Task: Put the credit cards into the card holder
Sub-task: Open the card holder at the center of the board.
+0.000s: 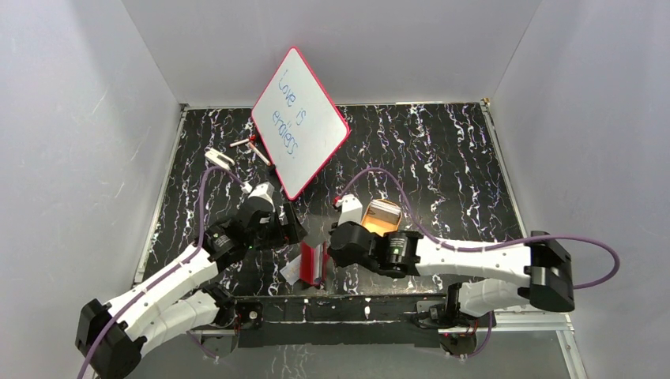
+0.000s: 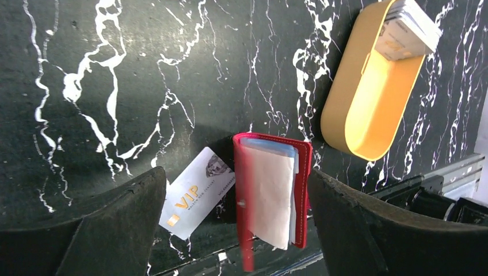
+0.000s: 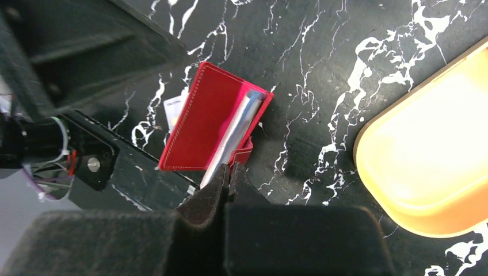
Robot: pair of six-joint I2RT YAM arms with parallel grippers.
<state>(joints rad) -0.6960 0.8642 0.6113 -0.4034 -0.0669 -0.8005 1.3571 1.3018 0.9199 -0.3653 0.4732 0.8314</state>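
Note:
The card holder (image 1: 314, 264) is a small red wallet near the table's front edge, standing partly open with its bluish sleeves (image 3: 236, 129) showing. My right gripper (image 3: 228, 171) is shut on the edge of the red cover; it is just right of the wallet in the top view (image 1: 330, 246). My left gripper (image 2: 236, 175) is open and hovers above the wallet (image 2: 270, 190), holding nothing. One credit card (image 2: 195, 194), white with gold "VIP" print, lies flat just left of the wallet. More credit cards (image 2: 408, 26) are stacked at one end of the orange tray (image 2: 368, 98).
The orange oval tray (image 1: 379, 219) sits right of the wallet, beside my right arm. A red-framed whiteboard (image 1: 300, 122) stands tilted at the back, with a marker (image 1: 245, 144) and a small white object (image 1: 217, 156) to its left. The table's front rail (image 1: 355, 304) is close in front of the wallet.

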